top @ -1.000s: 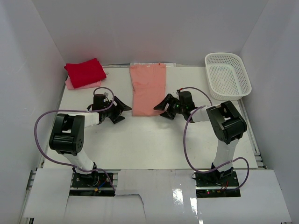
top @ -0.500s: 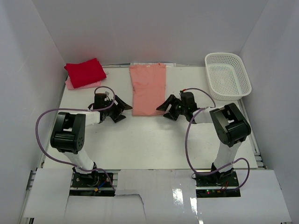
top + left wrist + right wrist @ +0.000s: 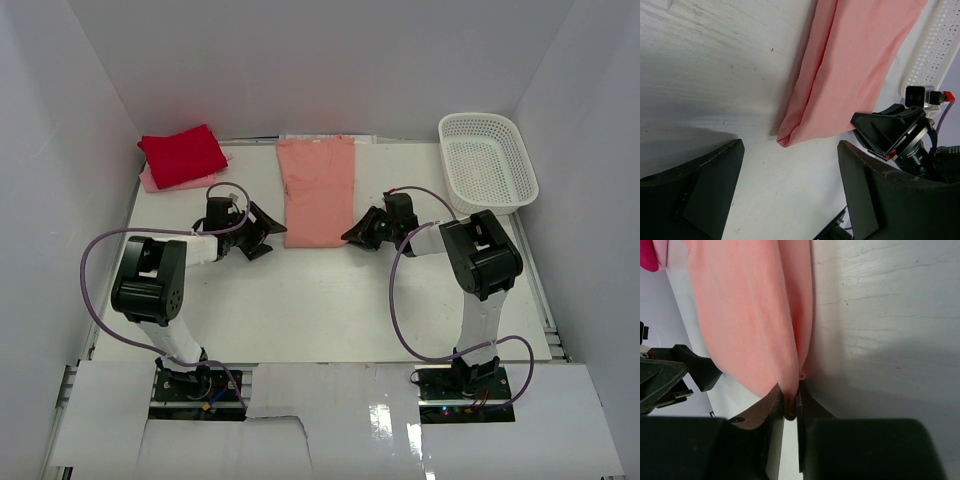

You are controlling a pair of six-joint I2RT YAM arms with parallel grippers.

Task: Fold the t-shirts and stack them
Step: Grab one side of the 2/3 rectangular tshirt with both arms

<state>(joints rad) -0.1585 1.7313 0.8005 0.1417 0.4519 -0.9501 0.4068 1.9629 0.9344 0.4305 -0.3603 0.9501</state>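
At the upper left of the top view you have the red t-shirt [image 3: 182, 155], folded, lying on the pale pink t-shirt [image 3: 149, 181]. Most of the pale one is hidden; only a strip shows at the left and lower edge.

Right of that, the left gripper [image 3: 266, 236] sits low over the table [image 3: 300, 300] with its fingers spread wide and nothing between them. In its wrist view the cloth corner lies ahead of the gap, apart from both fingers.

The salmon-pink t-shirt [image 3: 318, 190] lies in the upper centre as a long folded strip. Both wrist views cut off its far end.

The right gripper [image 3: 791, 405] is at the strip's lower right corner, and its fingers are pinched together on the cloth edge. You cannot see how much cloth is caught, because the pads cover it and the gripper's dark body fills the bottom of that view.

At the upper right stands the white basket [image 3: 487, 160], well apart from the shirts.
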